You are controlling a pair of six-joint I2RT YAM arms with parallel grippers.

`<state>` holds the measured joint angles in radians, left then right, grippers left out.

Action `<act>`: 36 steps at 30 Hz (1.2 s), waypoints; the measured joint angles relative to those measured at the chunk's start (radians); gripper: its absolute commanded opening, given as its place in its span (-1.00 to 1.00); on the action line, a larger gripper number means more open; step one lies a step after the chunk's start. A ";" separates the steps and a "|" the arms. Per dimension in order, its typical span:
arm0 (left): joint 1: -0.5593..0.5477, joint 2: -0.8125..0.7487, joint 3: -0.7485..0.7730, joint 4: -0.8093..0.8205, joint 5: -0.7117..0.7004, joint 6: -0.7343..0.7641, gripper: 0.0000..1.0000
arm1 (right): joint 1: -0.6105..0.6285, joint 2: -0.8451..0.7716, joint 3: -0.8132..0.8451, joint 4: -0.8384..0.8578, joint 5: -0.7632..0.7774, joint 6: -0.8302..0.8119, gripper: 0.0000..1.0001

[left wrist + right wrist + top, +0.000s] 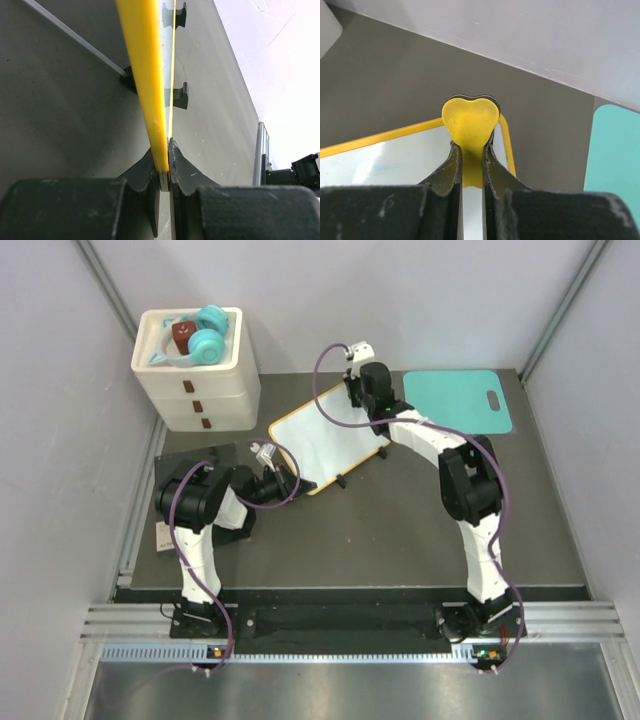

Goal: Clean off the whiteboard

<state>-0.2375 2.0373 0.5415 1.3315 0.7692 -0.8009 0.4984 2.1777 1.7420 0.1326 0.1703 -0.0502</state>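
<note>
Pinching the thin yellow frame of the small white rectangular whiteboard at its 7 o'clock edge, the left gripper is closed tight onto it. The right gripper, fingers narrowly parted, clamps a yellow heart-shaped eraser over the board's 1 o'clock corner. The board sits toward 12 o'clock on the dark table.
</note>
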 measured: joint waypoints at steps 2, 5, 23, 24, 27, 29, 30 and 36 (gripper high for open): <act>0.000 0.000 0.000 0.000 0.000 0.000 -1.00 | 0.010 0.000 -0.001 0.002 0.000 -0.005 -1.00; 0.000 0.000 0.000 0.000 0.000 0.000 -1.00 | 0.043 -0.005 -0.001 0.003 -0.010 -0.011 -1.00; 0.000 0.000 0.000 -0.009 -0.005 -0.004 -1.00 | 0.114 -0.018 -0.006 -0.027 -0.062 0.121 -1.00; 0.000 0.000 0.000 -0.008 -0.005 -0.004 -1.00 | 0.095 -0.018 -0.002 -0.043 -0.064 0.140 -1.00; -0.001 0.000 0.000 -0.006 -0.005 -0.004 -1.00 | 0.032 -0.018 0.001 -0.078 -0.052 0.176 -1.00; -0.002 0.000 0.000 -0.002 -0.004 -0.004 -1.00 | -0.011 -0.018 0.000 -0.105 -0.025 0.187 -1.00; -0.002 0.000 0.000 0.000 -0.004 -0.004 -1.00 | -0.024 -0.018 -0.001 -0.114 -0.013 0.191 -1.00; -0.004 0.000 0.000 0.000 -0.003 0.000 -1.00 | -0.057 -0.046 -0.066 -0.118 -0.009 0.194 -1.00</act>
<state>-0.2413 2.0373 0.5419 1.3319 0.7662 -0.8009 0.4412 2.1319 1.6760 0.0143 0.1612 0.1436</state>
